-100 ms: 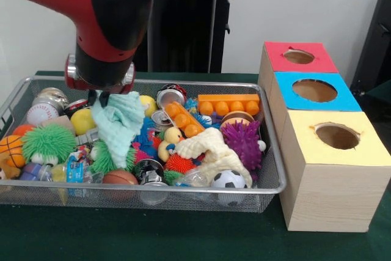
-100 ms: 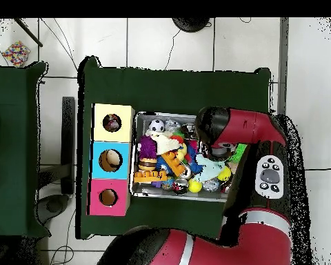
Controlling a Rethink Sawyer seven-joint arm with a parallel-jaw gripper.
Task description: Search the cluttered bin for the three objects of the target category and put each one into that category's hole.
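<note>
Claw (image 1: 101, 97) at left-centre of front view, fingers together on top edge of mint green cloth (image 1: 120, 123); cloth hangs lifted above the clutter, lower end touching toys. Hidden under the arm (image 2: 244, 128) in overhead view, only a pale patch of cloth (image 2: 211, 165) showing.

Near to far in front view: soccer ball (image 1: 228, 180) against near wall of wire bin (image 1: 183, 198), brown football (image 1: 120, 177) to its left, cream cloth (image 1: 214, 151) above the soccer ball, purple spiky ball (image 1: 241, 142) at right, green fuzzy ball (image 1: 47, 141) at left, basketball (image 1: 11, 148) at left edge. Further back: yellow ball (image 1: 82, 120), baseball (image 1: 41, 113), orange block (image 1: 229, 104) along far right wall.

Wooden box at right of frame, three holes: yellow top (image 1: 336, 136) nearest, blue (image 1: 314, 90) in the middle, red (image 1: 299, 57) furthest.

Overhead only: something lying inside each hole, yellow (image 2: 112, 123), blue (image 2: 110, 160), red (image 2: 108, 197); front view shows only tan cardboard inside them. Dark green table (image 2: 175, 86) under everything.
</note>
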